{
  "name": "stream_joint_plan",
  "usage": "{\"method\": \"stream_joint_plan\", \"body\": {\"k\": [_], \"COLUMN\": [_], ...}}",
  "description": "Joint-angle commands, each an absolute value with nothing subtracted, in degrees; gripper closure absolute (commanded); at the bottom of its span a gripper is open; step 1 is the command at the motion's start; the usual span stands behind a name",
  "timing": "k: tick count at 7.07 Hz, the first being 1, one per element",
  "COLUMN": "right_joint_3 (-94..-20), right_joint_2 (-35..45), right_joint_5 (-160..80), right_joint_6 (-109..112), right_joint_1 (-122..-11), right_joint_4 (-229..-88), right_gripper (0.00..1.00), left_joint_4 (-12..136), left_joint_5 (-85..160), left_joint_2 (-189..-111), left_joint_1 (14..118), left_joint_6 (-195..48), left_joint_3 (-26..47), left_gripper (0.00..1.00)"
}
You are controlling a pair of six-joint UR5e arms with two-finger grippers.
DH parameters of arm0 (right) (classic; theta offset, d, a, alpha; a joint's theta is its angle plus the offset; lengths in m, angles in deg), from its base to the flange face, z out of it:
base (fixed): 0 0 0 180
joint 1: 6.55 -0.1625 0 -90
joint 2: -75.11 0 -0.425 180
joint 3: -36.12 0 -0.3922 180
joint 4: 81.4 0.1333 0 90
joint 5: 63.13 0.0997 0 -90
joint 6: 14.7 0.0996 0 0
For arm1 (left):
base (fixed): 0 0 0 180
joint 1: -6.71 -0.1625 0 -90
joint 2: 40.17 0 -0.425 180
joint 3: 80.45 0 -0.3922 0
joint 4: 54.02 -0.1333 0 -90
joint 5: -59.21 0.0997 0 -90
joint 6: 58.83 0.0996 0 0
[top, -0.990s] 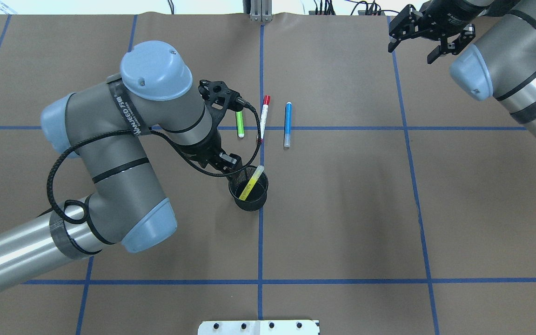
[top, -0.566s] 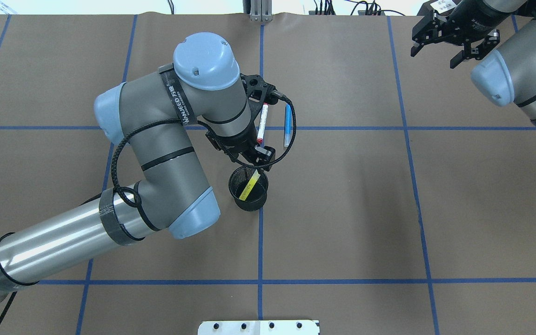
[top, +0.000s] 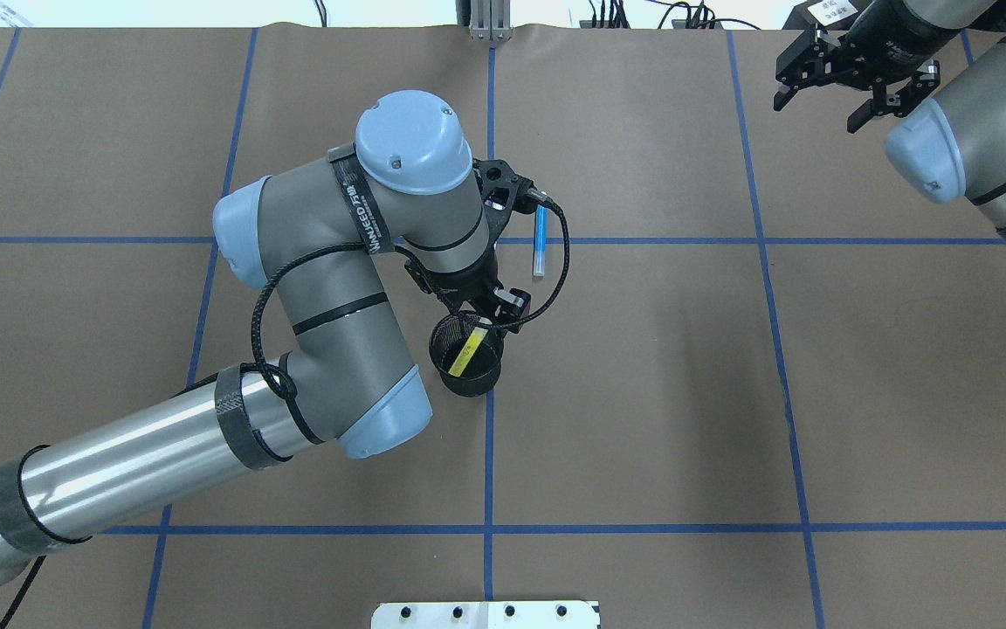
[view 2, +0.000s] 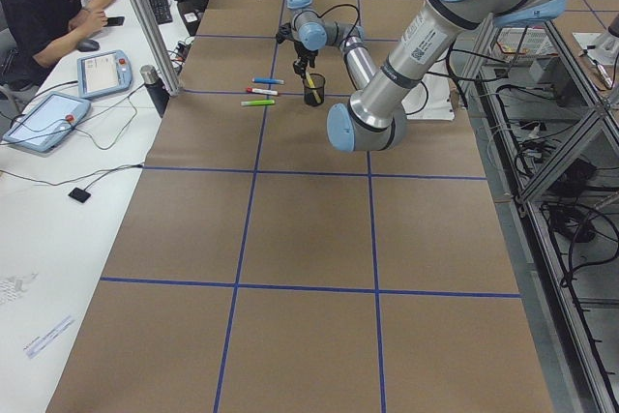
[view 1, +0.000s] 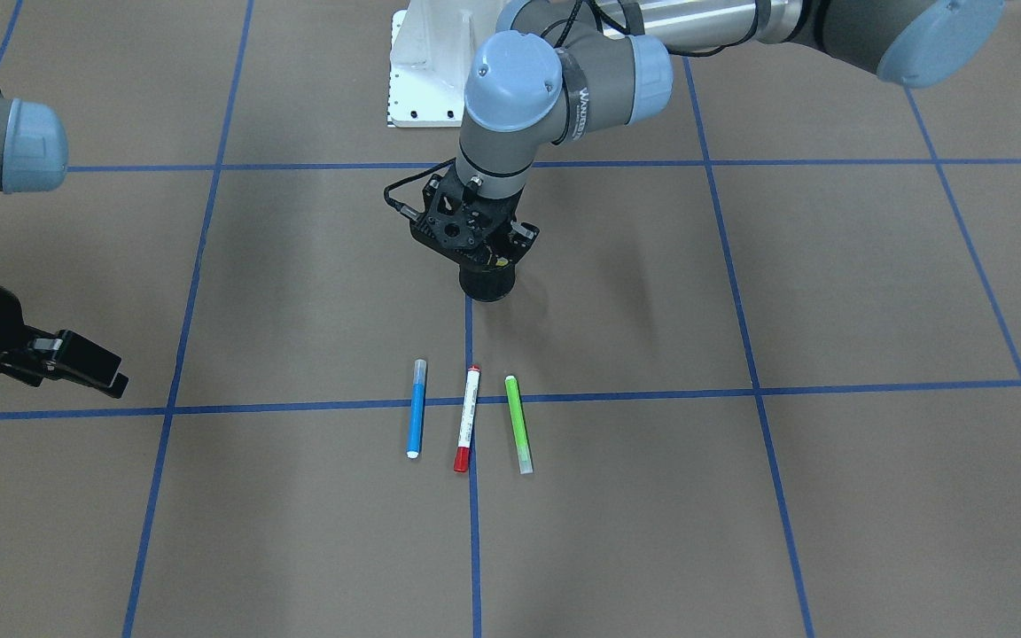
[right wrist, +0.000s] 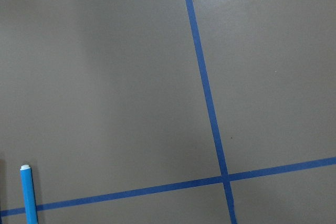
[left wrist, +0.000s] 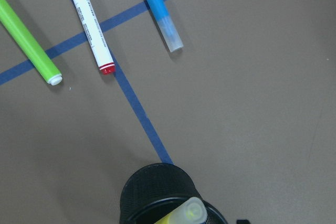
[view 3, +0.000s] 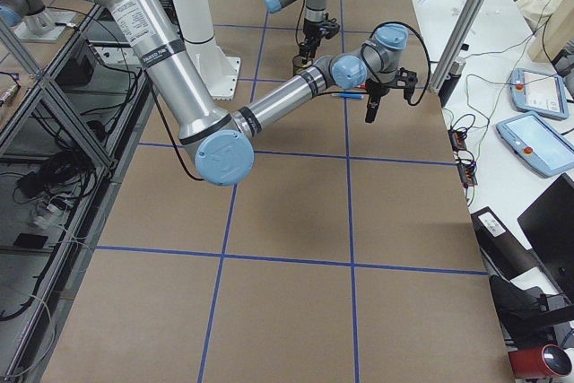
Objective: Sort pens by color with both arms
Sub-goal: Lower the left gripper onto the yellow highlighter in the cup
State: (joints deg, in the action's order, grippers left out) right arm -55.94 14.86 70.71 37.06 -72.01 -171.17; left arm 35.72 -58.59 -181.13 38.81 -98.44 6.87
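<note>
Yellow pen (top: 469,346) leaning inside mesh cup (top: 468,389), apparently alone.

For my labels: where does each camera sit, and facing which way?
Front-facing: opposite robot, facing it; left arm over black mesh cup.
Overhead: behind robot, looking down; left arm, right arm.
Exterior left: table's end; left arm nearest.
Exterior right: opposite end; right arm nearest.
Left wrist: down at cup; no arm.
Right wrist: down at table; no arm.
Wrist views share the blue pen.

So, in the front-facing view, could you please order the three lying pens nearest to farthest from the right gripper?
1. blue pen, row end towards the right gripper.
2. white pen with red cap, middle.
3. green pen, far end.
</note>
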Motion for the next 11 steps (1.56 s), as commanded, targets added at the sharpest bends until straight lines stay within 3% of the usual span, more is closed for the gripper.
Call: {"method": "stream_joint_plan", "body": {"k": [1,7,11], "right_joint_3": [-55.8,-56.1,-56.0], "right_joint_2": [14.9,14.8,14.8], "right_joint_5": [70.5,70.5,70.5], "right_joint_6": [37.1,37.1,37.1], "right_joint_1": [-71.9,-71.8,-71.7], "right_joint_4": [-171.1,-171.1,-171.1], "right_gripper": [0.01,0.01,0.01], "left_joint_4": [35.8,35.6,35.5], "left_joint_5": [-58.3,-57.1,-57.1], "left_joint_2": [-181.5,-181.4,-181.4], "left_joint_1": [38.6,38.7,38.7], "left_joint_6": [-98.5,-98.6,-99.1], "left_joint_3": [6.6,6.0,6.0], "left_gripper": [0.39,0.41,0.52]}}
